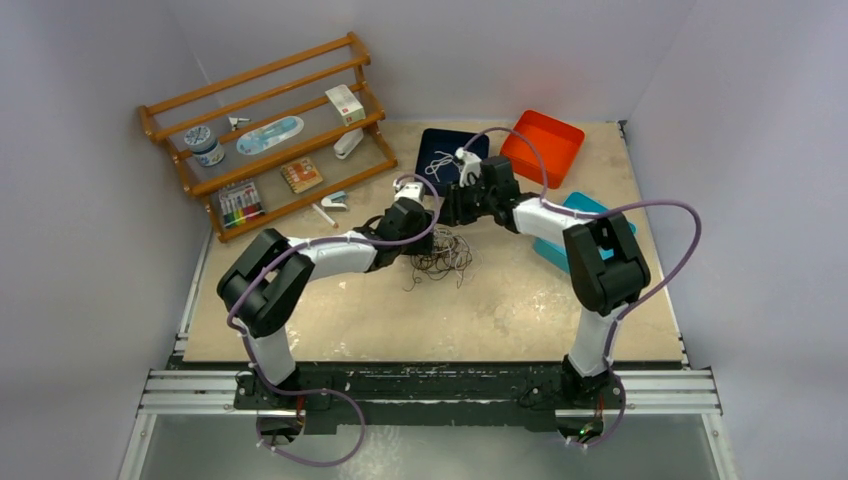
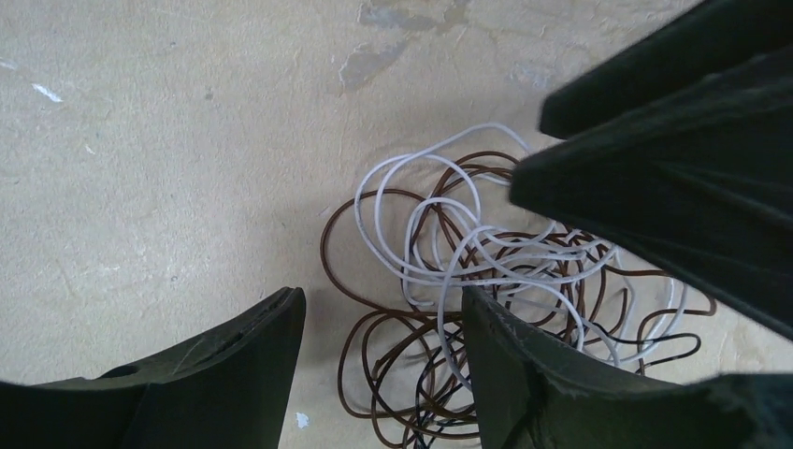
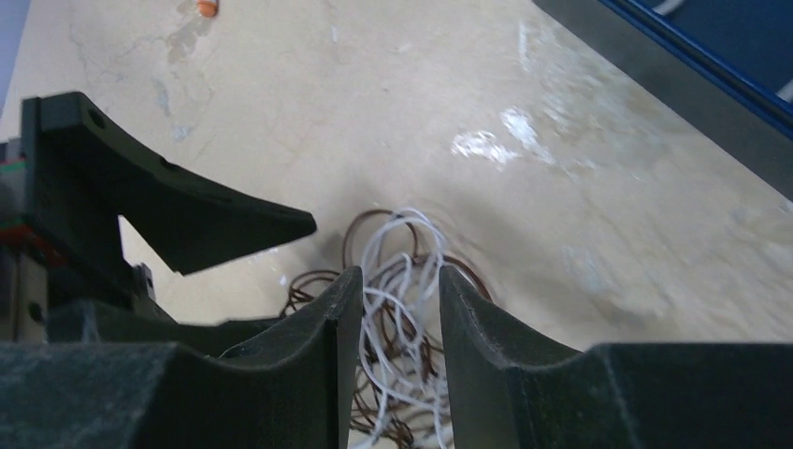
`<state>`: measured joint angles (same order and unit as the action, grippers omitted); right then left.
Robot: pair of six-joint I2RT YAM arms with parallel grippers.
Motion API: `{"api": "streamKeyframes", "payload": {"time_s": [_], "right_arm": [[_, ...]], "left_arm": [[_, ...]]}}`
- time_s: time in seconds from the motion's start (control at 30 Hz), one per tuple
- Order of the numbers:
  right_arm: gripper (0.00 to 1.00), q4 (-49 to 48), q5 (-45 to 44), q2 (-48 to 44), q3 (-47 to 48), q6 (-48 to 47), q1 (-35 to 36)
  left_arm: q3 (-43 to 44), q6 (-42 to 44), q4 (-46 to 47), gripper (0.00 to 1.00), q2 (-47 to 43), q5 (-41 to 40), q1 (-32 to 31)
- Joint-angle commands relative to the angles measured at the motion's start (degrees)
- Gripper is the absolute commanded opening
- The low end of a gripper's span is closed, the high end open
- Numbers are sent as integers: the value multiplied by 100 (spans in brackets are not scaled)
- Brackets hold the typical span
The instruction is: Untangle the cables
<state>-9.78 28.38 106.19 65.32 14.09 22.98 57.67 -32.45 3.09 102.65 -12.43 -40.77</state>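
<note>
Top external view puts the cables [image 1: 440, 255] as a wiry knot of white and dark brown loops lying on the beige table [image 1: 400, 320], close to its middle and a touch toward 12 o'clock. The left gripper [image 1: 428, 232] reaches in from 9 o'clock and the right gripper [image 1: 447, 215] from 3 o'clock, the two heads almost meeting just above the knot. A wooden rack [image 1: 270, 130] of small items stands at 10 o'clock, a dark blue tray [image 1: 432, 140] sits at 12 o'clock with a loose white cord [image 1: 438, 162] in it, an orange tray [image 1: 542, 146] is at 1 o'clock and a teal tray [image 1: 585, 205] shows at 3 o'clock behind the right arm. From the left wrist, the left gripper [image 2: 382, 309] stands with its jaws spread apart, straddling the 7 o'clock edge of the cables [image 2: 468, 253] without pinching any strand, while the right gripper [image 2: 655, 187] looms dark at 2 o'clock over the same loops. From the right wrist, the right gripper [image 3: 399, 276] has its jaws set narrowly apart, a visible gap between them, with white strands of the cables [image 3: 402, 229] running up through that gap but not squeezed; one finger of the left gripper juts in at 9 o'clock.
</note>
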Motion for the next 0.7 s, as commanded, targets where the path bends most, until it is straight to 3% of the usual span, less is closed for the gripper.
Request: {"api": "streamKeyframes", "payload": {"time_s": [0.0,0.53,0.67], "right_arm": [[38,17,86,160,464,-73,272],[36,310,-456,340,430,-215,353],[27,466,-457,351,409,-348,355]], "left_arm": [[-119,-37,405,61,-152,-127,-16],[-363,-25,483,60,-247,-153,-18],[-374,-25,464,60,-278,-189,-17]]}}
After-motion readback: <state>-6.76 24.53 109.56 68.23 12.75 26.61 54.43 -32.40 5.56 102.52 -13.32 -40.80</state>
